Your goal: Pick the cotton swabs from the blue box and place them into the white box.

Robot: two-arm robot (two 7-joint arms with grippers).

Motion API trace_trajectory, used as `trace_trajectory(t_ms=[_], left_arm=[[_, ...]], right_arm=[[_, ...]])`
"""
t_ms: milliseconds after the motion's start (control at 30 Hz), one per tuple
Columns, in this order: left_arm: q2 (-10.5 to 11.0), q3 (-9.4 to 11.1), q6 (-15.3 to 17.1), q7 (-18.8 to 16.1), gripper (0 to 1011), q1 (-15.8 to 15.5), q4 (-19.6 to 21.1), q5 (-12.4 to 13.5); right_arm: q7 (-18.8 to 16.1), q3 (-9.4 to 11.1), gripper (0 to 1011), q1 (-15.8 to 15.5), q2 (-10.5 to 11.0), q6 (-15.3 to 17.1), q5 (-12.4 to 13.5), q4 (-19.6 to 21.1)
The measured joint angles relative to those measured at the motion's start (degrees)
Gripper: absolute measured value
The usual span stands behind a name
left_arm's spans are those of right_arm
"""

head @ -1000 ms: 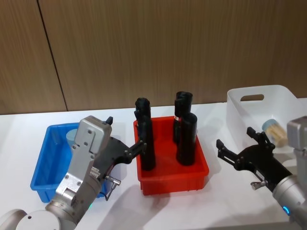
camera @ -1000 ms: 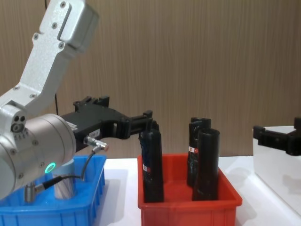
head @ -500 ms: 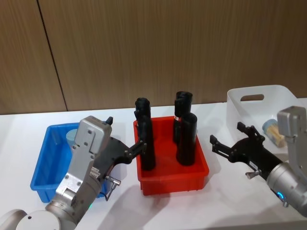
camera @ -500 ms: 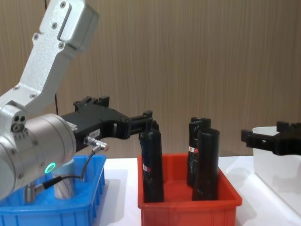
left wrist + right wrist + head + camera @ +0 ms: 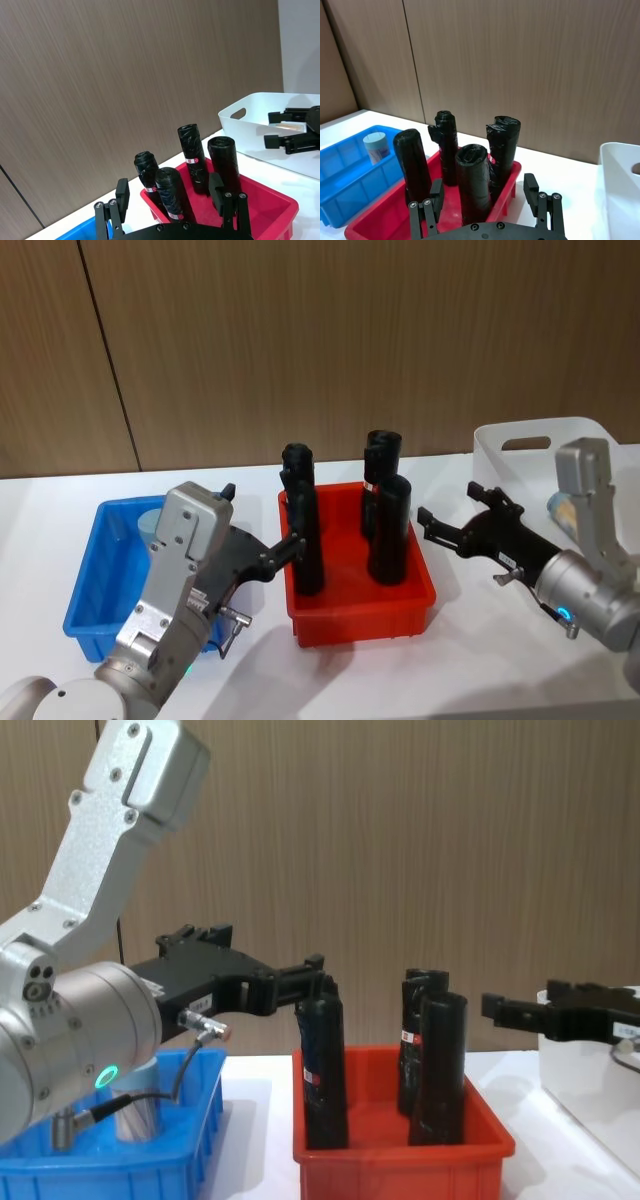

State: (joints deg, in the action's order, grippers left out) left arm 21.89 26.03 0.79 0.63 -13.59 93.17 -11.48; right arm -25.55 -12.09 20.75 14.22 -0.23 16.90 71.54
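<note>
Here, the right gripper [image 5: 448, 527] hangs empty above the white desk [image 5: 460, 640], in the gap between the red bin [image 5: 360, 612] and the white box [image 5: 500, 480], its jaws spread apart and pointing toward the red bin. From the chest, the same gripper [image 5: 520, 1012] reaches in from the right at about the height of the tops of the black wrapped cylinders [image 5: 438, 1065]. One jar of cotton swabs [image 5: 560, 508] lies inside the white box, partly hidden by the right arm. Another jar of swabs [image 5: 374, 147], with its pale round lid, stands upright in the blue box [image 5: 350, 175] at the far left of the desk; from the head it [image 5: 150, 523] is just visible behind the left arm.

The left gripper [image 5: 285, 545] is held level over the near right corner of the blue box, its tips just beside the front-left cylinder in the red bin. Its jaws are apart and hold nothing, as the left wrist view [image 5: 170, 197] confirms. Four black cylinders stand upright in the red bin, which sits between the blue box and the white box. A wood-panelled wall [image 5: 320, 340] closes the scene behind.
</note>
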Motion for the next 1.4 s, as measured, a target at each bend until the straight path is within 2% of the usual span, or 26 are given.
trace_trajectory(t_ms=[667,1400], left_arm=[[0.0,0.0,0.0,0.0,1004,0.0,0.0,0.0],[0.0,0.0,0.0,0.0,1004,0.0,0.0,0.0]], right_arm=[[-8.41,-1.24,1002,9.77,-3.25,-3.3,1.29,-15.26],[-11.96,-2.64,1002,17.76,-6.2,-7.43,1.31,-28.87]])
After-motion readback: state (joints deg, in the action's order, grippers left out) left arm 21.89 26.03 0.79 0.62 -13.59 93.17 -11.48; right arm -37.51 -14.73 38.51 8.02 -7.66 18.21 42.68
